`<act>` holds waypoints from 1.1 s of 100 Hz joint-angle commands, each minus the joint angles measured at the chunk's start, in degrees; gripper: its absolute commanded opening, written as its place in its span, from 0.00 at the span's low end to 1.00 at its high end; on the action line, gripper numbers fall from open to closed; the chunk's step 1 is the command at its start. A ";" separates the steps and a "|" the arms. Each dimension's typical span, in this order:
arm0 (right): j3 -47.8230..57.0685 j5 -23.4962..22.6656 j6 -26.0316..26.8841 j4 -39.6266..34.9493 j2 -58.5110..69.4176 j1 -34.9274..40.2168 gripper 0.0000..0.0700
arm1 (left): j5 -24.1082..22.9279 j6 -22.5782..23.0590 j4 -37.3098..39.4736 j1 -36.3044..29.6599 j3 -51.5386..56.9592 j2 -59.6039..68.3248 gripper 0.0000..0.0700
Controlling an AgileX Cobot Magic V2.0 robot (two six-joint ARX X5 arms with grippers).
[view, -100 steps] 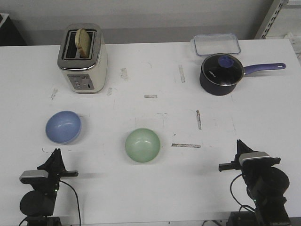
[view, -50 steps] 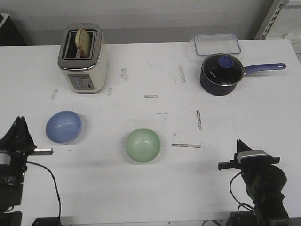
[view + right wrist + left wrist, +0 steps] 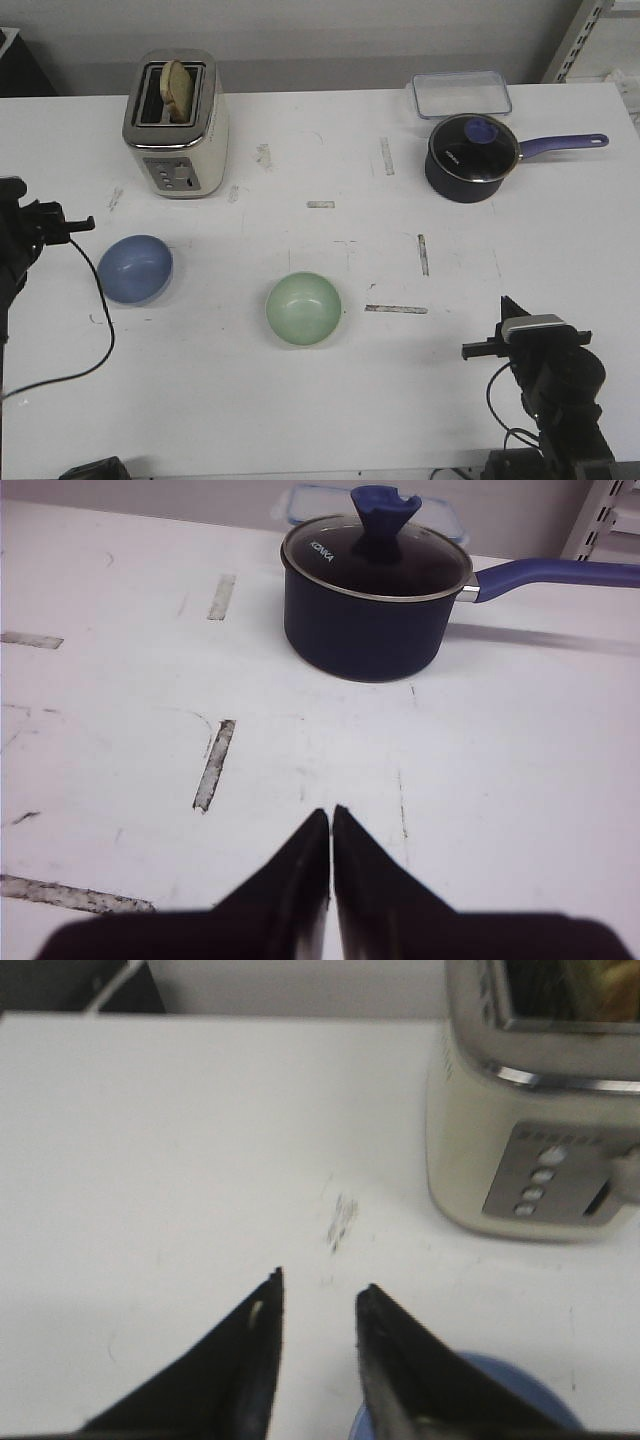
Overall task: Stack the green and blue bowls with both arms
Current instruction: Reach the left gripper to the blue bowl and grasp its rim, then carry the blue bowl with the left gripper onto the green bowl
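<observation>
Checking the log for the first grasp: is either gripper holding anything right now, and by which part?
Nothing is held. The left gripper is open with only table between its tips, the blue bowl beside it. The right gripper is shut on nothing.

— What can you read from where you stand?

— One word only: "KONKA", in pale letters on the glass lid (image 3: 375,565) of the dark blue saucepan (image 3: 365,620), near its rim, clear in the right wrist view. In your front view the same lid (image 3: 473,148) carries a small pale mark, too small to read.

— And the toaster?

— Look at the toaster (image 3: 535,1110) in your left wrist view: its grey panel (image 3: 545,1175) bears a column of round buttons and a faint line of marks along the top edge, all too blurred to read.
</observation>
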 commanded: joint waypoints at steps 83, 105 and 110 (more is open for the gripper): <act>0.15 0.02 0.31 0.94 0.20 0.11 0.00 | 4.46 -3.72 -17.70 1.95 0.83 30.23 0.22; 0.15 0.04 0.31 0.94 0.20 0.11 0.00 | 4.46 -3.76 -17.55 1.95 1.86 29.90 0.00; 0.15 0.04 0.31 0.94 0.20 0.11 0.00 | 4.46 -3.91 -17.73 1.84 2.95 29.53 0.00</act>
